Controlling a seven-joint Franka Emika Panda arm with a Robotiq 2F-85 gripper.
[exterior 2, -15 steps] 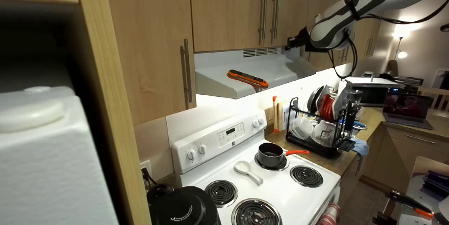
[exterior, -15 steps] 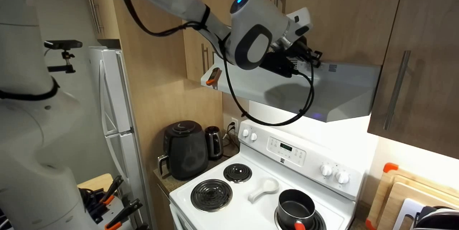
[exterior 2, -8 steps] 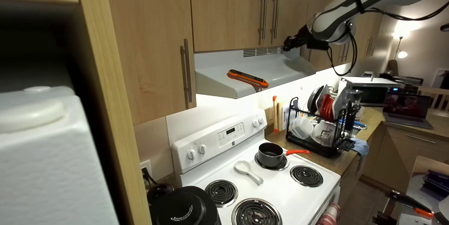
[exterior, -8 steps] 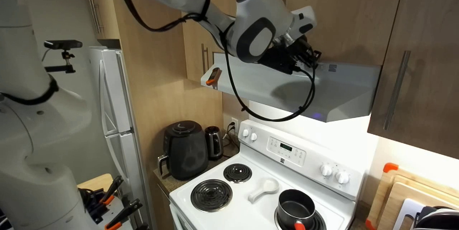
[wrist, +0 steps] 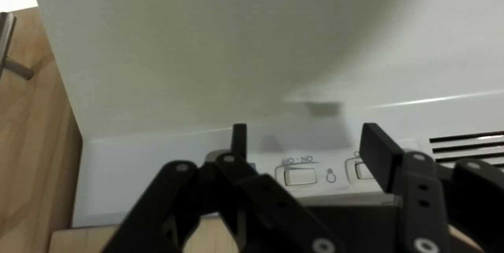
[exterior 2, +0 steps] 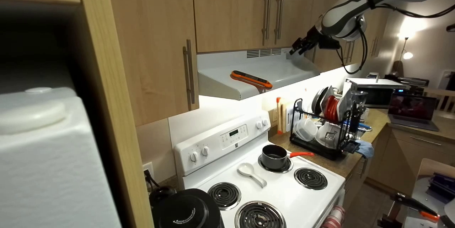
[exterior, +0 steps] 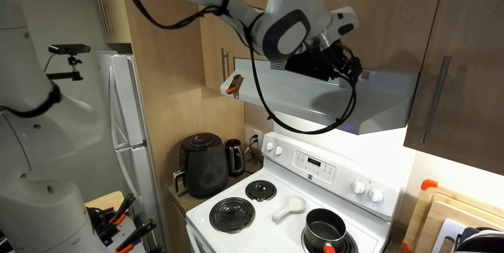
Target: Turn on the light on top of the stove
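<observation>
In the wrist view my gripper (wrist: 302, 142) stands open with nothing between its fingers. Beyond them, on the range hood (wrist: 177, 48), is a pale rocker switch (wrist: 300, 176) marked ON - OFF, the lettering upside down, with a bulb symbol (wrist: 330, 175) beside it. The right finger (wrist: 380, 154) partly covers another rocker (wrist: 363, 170). Both exterior views show the gripper (exterior 2: 294, 47) close to the hood's upper back panel; whether it touches is unclear. The light itself is hidden under the hood, but the wall (exterior: 350, 142) above the stove (exterior: 271, 241) looks brightly lit.
An orange and black thermometer (exterior 2: 251, 79) sits on the hood's slope. Wooden cabinets (exterior 2: 231, 15) with long metal handles (exterior 2: 279, 13) hang directly above. On the stovetop are a pot (exterior 2: 273, 158) and a white spoon rest (exterior 2: 252, 174). A cable loop (exterior: 311, 131) dangles below the wrist.
The gripper's fingers have spread from shut to open. My hand has shifted towards the right of the picture in both exterior views. The hood and stove have not moved.
</observation>
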